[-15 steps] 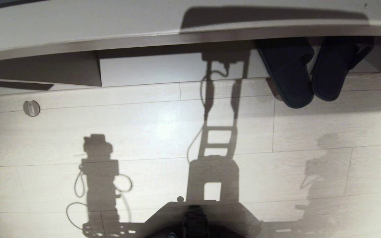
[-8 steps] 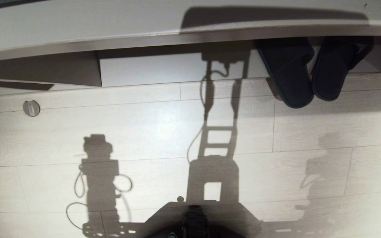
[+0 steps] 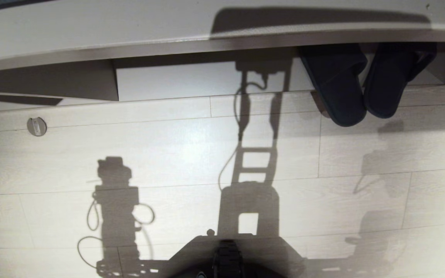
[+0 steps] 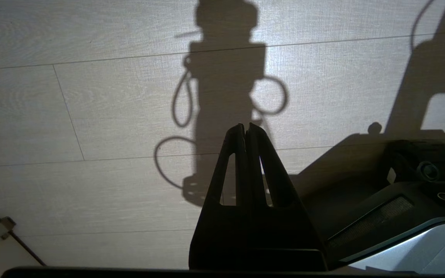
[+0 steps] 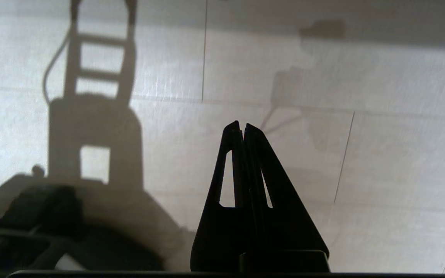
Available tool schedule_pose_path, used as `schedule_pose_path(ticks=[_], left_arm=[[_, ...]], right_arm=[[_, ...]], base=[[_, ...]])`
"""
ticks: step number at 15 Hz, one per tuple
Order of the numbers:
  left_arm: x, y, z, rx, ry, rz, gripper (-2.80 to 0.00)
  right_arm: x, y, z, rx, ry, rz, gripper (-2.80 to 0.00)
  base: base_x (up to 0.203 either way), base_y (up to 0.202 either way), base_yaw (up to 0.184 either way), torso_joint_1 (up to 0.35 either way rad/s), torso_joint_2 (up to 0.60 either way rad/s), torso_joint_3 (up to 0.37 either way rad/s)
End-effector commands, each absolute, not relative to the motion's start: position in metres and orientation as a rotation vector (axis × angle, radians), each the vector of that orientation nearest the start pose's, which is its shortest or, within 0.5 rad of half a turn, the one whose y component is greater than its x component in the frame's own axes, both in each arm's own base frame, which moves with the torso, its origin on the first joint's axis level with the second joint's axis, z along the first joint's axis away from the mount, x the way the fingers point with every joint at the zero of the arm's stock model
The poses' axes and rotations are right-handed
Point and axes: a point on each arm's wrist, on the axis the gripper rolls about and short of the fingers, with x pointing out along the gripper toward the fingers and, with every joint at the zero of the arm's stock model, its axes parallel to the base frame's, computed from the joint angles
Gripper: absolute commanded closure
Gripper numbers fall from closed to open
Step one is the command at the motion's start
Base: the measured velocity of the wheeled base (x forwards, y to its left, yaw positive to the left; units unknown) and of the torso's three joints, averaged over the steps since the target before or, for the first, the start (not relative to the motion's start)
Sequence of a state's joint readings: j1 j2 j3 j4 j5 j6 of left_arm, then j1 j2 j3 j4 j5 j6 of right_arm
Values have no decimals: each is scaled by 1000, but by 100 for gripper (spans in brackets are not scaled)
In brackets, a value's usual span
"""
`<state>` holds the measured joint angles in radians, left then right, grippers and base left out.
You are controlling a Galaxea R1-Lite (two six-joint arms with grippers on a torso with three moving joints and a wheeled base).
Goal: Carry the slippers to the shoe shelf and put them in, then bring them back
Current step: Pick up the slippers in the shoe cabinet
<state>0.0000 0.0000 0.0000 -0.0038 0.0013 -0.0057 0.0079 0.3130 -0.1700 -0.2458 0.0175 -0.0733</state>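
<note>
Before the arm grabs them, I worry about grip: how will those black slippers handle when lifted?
The slippers look like soft fabric with thin flat soles, so probably light and floppy, sagging from a pinch. They lie flat, unlikely to roll. Their heels stick out of the shelf, so they should pull out easily.

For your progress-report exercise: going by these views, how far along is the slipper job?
Done: the slippers sit partly in the shoe shelf, heels sticking out over the floor. In hand: nothing; the right gripper and left gripper are shut and empty above the floor. Left: bringing the slippers back.
</note>
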Motion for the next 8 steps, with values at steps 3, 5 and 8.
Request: schedule_pose_path(ticks=[3,5,8], left_arm=[[-23,0,76,-6,-5,2,0],[-23,0,76,-6,-5,2,0],[-23,0,76,-6,-5,2,0]], right_arm=[[45,0,174,-131,-20,-5,0],[67,-1,174,-148,46,-20,0],[91,-3,157,-160,187,-50,0]], base=[[0,0,0,0,0,0],[0,0,0,0,0,0],[0,0,0,0,0,0]])
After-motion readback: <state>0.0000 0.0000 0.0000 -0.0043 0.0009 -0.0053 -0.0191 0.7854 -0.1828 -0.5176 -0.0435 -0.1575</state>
